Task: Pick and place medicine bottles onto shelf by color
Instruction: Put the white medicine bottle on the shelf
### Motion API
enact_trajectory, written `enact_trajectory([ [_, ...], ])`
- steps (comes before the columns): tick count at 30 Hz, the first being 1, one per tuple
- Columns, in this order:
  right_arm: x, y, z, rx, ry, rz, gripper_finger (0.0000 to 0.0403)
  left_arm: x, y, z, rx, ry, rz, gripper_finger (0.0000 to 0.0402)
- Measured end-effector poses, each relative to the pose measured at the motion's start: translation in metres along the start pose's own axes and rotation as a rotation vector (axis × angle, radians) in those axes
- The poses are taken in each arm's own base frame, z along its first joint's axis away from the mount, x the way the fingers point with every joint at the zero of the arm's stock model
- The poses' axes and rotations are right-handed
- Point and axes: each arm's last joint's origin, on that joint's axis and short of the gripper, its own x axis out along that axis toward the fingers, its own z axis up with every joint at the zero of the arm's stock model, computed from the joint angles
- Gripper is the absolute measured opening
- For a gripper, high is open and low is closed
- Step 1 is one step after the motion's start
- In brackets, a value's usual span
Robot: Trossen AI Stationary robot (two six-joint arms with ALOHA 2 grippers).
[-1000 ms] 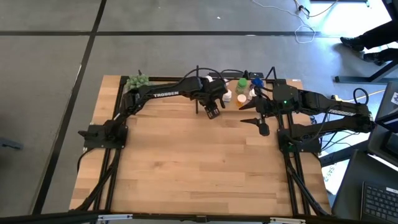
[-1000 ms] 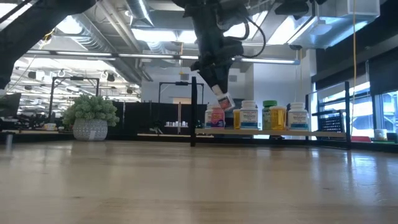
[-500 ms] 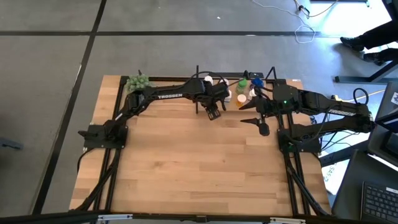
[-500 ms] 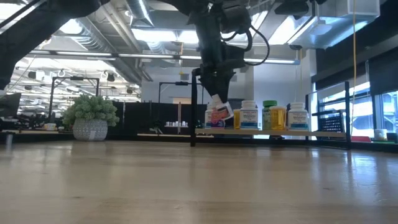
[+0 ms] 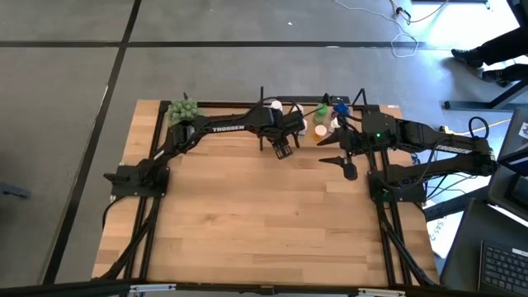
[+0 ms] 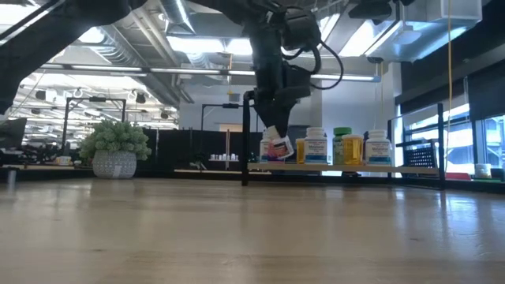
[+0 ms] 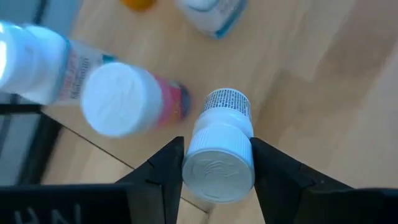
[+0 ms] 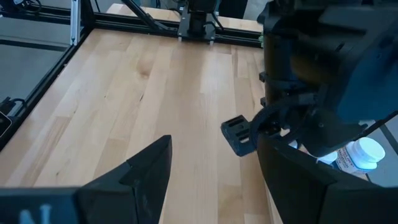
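Nearest the low camera, bare wooden tabletop (image 6: 252,237), nothing resting on the front stretch. Farther back, right gripper (image 5: 340,164) hovering over the table just in front of the shelf's right half, jaws apart and empty, as seen in its own wrist view (image 8: 214,168).

Beyond that, left gripper (image 5: 282,149) reaching in at the shelf's left end, fingers (image 7: 158,177) clamped on a white-capped bottle (image 7: 219,165). In the left wrist view, cap facing the camera, body pointing away toward the shelf board, long axis running along the fingers. In the low view, same bottle (image 6: 278,147) hanging tilted, not upright, lower end just above or touching the board — cannot tell which.

Just beside it, a pink-red bottle (image 7: 127,99) with a white cap standing on the shelf (image 6: 410,168), and a white bottle (image 7: 37,65) near that one. Along the light wood board in the low view, a row of upright bottles: 1 amber, 1 white, 1 green-capped (image 6: 342,145), 1 amber, 1 white (image 6: 377,147).

Far left at the table's back edge, a green bushy plant (image 6: 115,147) in a pale pot. Behind everything, an open room with ceiling lights.
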Motion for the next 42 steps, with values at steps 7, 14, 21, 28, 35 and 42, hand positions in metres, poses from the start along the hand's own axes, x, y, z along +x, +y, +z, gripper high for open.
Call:
enact_trajectory([
  [7,0.000,0.000,0.000,-0.001,-0.001,0.000,0.0239,0.001,-0.001,0.000,0.000,-0.007,0.009,0.0150],
  [14,0.000,0.000,0.000,-0.002,0.000,0.000,0.0239,-0.008,-0.007,0.000,0.012,0.007,-0.052,0.0150],
  [21,-0.006,0.001,-0.001,-0.003,-0.004,0.000,0.0239,-0.033,-0.031,0.003,0.085,-0.006,-0.180,0.0150],
  [28,-0.019,0.002,-0.001,-0.008,-0.047,-0.005,0.0239,-0.039,-0.061,-0.012,0.190,0.043,-0.194,0.0150],
  [35,-0.029,0.005,0.000,-0.014,-0.086,0.033,0.0239,-0.026,-0.075,-0.029,0.191,0.114,-0.189,0.0150],
  [42,-0.030,0.006,0.000,-0.017,-0.096,0.067,0.0239,-0.016,-0.089,-0.043,0.177,0.162,-0.208,0.0150],
])
